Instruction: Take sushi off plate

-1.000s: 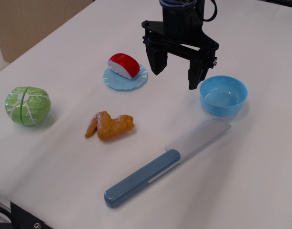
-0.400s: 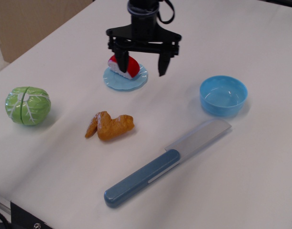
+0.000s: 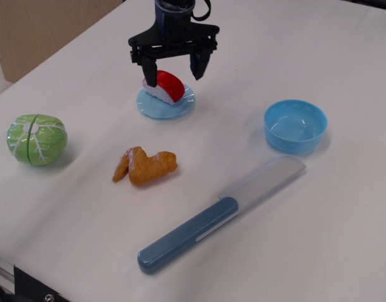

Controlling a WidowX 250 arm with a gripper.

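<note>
Overhead-oblique view of a white counter. The black gripper hangs over the light blue plate near the far edge, its jaws spread apart, one finger at the left end of the sushi and the other finger up and to the right of it, clear of the toy. The sushi, red top on white rice, lies on the plate. To the right, well apart, stands a deeper bright blue bowl. A green toy cabbage sits at the left. An orange-brown fried chicken wing lies in front of the plate. A toy knife with a blue-grey handle and pale blade lies diagonally in the foreground.
</note>
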